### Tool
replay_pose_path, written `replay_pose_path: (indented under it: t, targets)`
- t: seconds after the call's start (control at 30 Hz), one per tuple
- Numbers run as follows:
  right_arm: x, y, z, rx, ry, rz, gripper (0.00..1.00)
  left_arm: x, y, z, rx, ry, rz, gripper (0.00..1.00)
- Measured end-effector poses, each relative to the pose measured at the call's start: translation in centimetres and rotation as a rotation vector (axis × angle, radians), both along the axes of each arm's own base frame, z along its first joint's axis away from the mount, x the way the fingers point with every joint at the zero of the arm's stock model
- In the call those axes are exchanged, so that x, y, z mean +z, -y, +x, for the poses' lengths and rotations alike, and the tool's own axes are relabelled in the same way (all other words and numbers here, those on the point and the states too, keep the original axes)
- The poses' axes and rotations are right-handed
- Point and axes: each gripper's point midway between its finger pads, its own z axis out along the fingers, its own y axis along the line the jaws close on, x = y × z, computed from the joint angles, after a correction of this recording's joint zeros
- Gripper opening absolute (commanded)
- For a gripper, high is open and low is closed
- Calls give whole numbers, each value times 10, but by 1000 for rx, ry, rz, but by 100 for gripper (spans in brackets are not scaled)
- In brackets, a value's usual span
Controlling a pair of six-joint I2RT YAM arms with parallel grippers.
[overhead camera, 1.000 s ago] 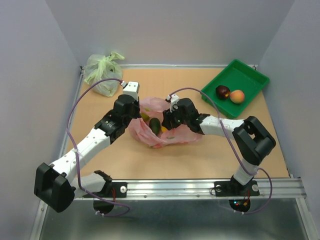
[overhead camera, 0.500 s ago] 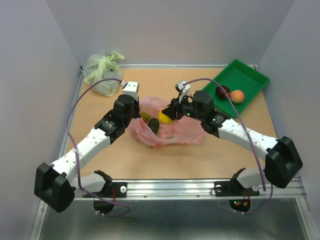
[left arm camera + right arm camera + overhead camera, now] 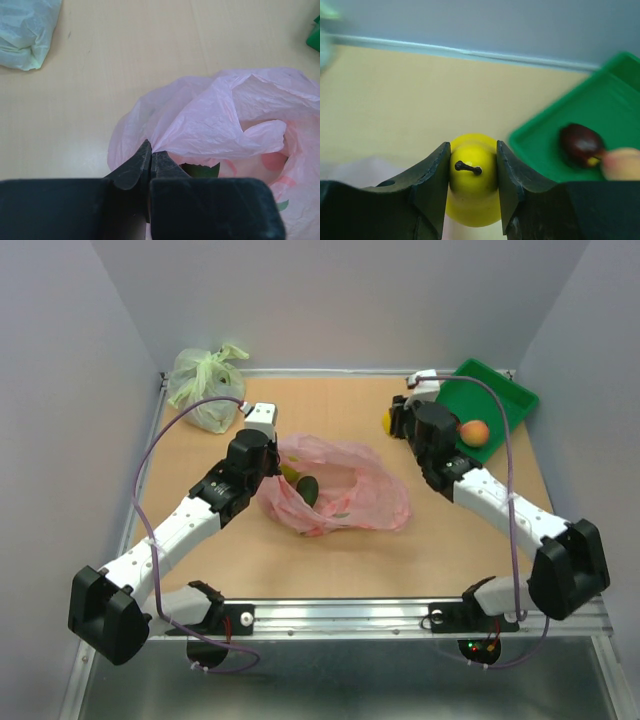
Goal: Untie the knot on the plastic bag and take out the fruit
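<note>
The pink plastic bag (image 3: 352, 496) lies open in the middle of the table, and no knot shows. My left gripper (image 3: 264, 457) is shut on the bag's left rim (image 3: 165, 132), with its jaws pinched on the plastic (image 3: 151, 154). A dark green fruit (image 3: 309, 489) and a yellowish one (image 3: 290, 473) lie inside the bag. My right gripper (image 3: 392, 422) is shut on a yellow fruit (image 3: 474, 175) with a dark stem. It holds the fruit above the table just left of the green tray (image 3: 492, 392). A peach fruit (image 3: 474, 432) and a dark purple fruit (image 3: 580, 143) lie in the tray.
A pale green tied bag (image 3: 205, 382) sits at the back left corner and also shows in the left wrist view (image 3: 25, 30). Grey walls enclose the table on three sides. A metal rail runs along the near edge (image 3: 400, 612).
My right gripper has lifted the yellow fruit out of the pink bag and carried it back and right, up to the green tray. The left gripper has stayed on the bag rim.
</note>
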Motion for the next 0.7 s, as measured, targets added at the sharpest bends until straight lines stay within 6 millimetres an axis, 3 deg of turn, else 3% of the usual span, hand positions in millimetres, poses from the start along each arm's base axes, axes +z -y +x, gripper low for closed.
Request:
replay_pose_path:
  t: [0.13, 0.23, 0.4, 0.47, 0.5, 0.53, 0.57, 0.63, 0.7]
  targets:
    - [-59, 104, 50, -328, -121, -1, 1, 1, 0, 0, 1, 2, -1, 0]
    - [-96, 159, 64, -480, -195, 28, 1, 2, -1, 0, 2, 4, -1, 0]
    - [-125, 191, 80, -566, -246, 67, 1, 2, -1, -1, 2, 5, -2, 0]
    - [-131, 199, 91, -579, -248, 95, 23, 2, -1, -1, 2, 5, -2, 0]
    - [-132, 200, 94, -580, -248, 101, 41, 2, -1, -1, 2, 5, -2, 0]
    - [-135, 202, 97, -581, -253, 106, 76, 2, -1, -1, 2, 5, -2, 0]
    - [-136, 205, 101, -582, -255, 113, 89, 2, -1, -1, 2, 5, -2, 0]
    - [-139, 206, 104, -572, -262, 122, 100, 2, -1, -1, 1, 5, -1, 0]
    - [-137, 207, 104, -563, -262, 131, 100, 2, -1, -1, 0, 5, 2, 0]
